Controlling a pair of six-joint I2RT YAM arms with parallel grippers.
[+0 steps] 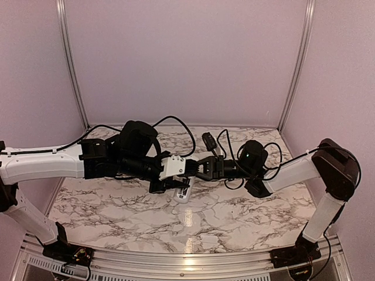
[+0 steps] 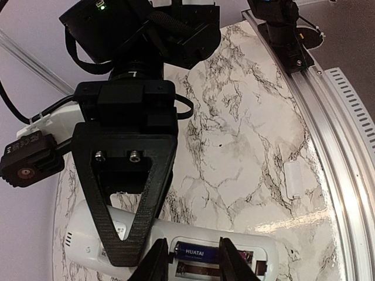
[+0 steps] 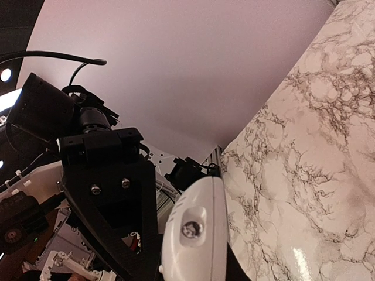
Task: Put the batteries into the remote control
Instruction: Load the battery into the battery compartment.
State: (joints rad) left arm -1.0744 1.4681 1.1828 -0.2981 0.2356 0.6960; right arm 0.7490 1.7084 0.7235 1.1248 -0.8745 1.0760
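Note:
The white remote control (image 2: 117, 246) lies back side up with its battery bay uncovered. A blue battery (image 2: 196, 253) marked HUATAI sits in the upper slot. A brownish shape fills the lower slot, and I cannot tell what it is. My left gripper (image 2: 192, 244) hangs over the bay, its fingertips (image 2: 157, 257) standing apart over the battery's two ends and not clamping it. My right gripper (image 3: 187, 260) is shut on the remote control (image 3: 196, 234), whose rounded front end faces the right wrist camera. Seen from above, both grippers (image 1: 170, 182) (image 1: 199, 170) meet at the remote (image 1: 183, 193) mid-table.
A small whitish rectangular patch (image 2: 293, 178) lies flat on the marble table (image 2: 246, 134), nearer the front edge than the remote. An aluminium rail (image 2: 334, 134) runs along the table's near edge. Pale walls enclose the back and sides.

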